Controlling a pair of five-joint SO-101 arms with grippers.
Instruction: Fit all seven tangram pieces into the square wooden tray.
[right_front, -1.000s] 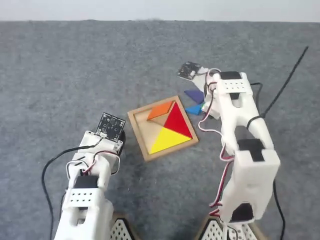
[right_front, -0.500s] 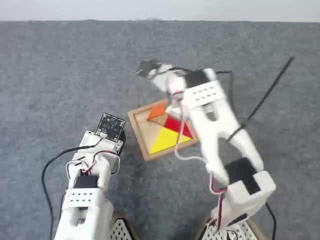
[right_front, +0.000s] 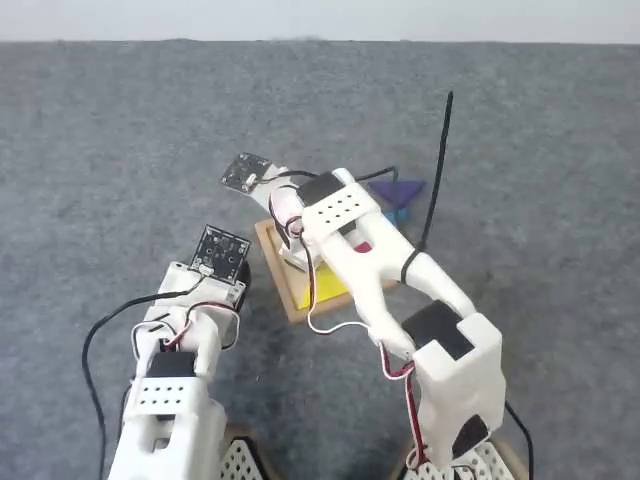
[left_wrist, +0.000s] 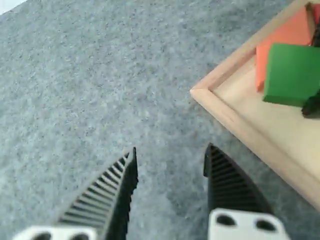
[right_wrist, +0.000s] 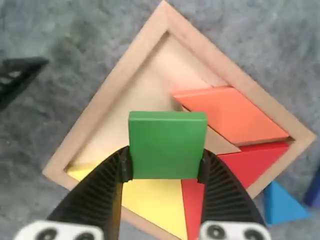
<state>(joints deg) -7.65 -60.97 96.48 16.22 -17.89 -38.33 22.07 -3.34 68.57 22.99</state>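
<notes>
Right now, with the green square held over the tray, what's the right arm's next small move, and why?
Probably lower it straight down. The right gripper is shut on the green square above the tray, over bare wood beside the orange piece; the red piece and yellow piece fill the other half, so that gap looks free.

Left arm (right_front: 185, 350) tucked back, left claw (left_wrist: 171, 149) parted, right arm (right_front: 370, 260) extended (angled leftward), right claw (right_wrist: 165, 160) clamped.
</notes>
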